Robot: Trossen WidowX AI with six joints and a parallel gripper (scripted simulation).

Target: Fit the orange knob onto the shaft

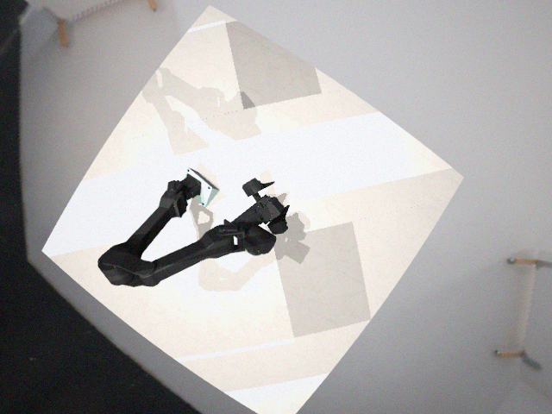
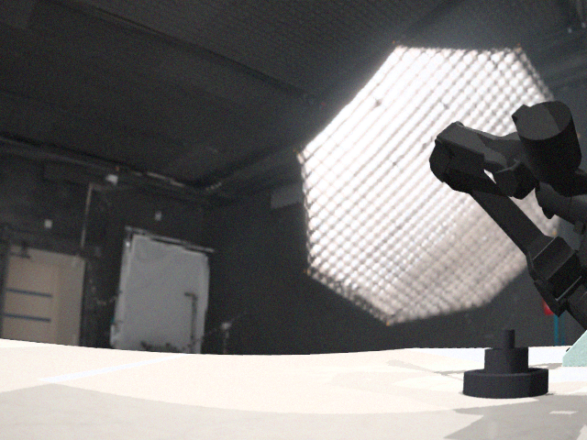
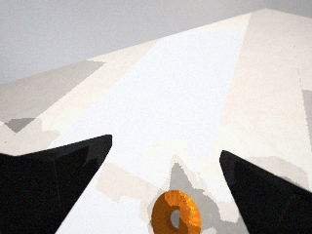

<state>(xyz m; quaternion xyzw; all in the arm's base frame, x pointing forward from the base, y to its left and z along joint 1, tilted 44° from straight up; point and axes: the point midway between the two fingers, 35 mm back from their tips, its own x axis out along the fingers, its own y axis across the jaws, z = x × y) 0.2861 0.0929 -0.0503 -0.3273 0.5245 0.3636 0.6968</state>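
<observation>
Knob not on shaft. In the wrist view our orange knob (image 3: 189, 214) stands on the table (image 1: 267, 365) (image 2: 142, 392) (image 3: 185, 88), hole up, below and between the fingertips; the top view doesn't show it. Our gripper (image 1: 279, 195) (image 3: 165, 147) is spread wide, nothing between the pads. Exterior: bare shaft (image 2: 507, 338) upright on the round pedestal (image 2: 504, 382).

Step in hand, we judge: lining up for a grasp. We should centre over the knob, descend straight with both fingers clear of its rim, then close evenly, keeping it upright so later twisting can find the flat.

Pose: arm folded at the elbow, raised above the table, gripper angled downward.
</observation>
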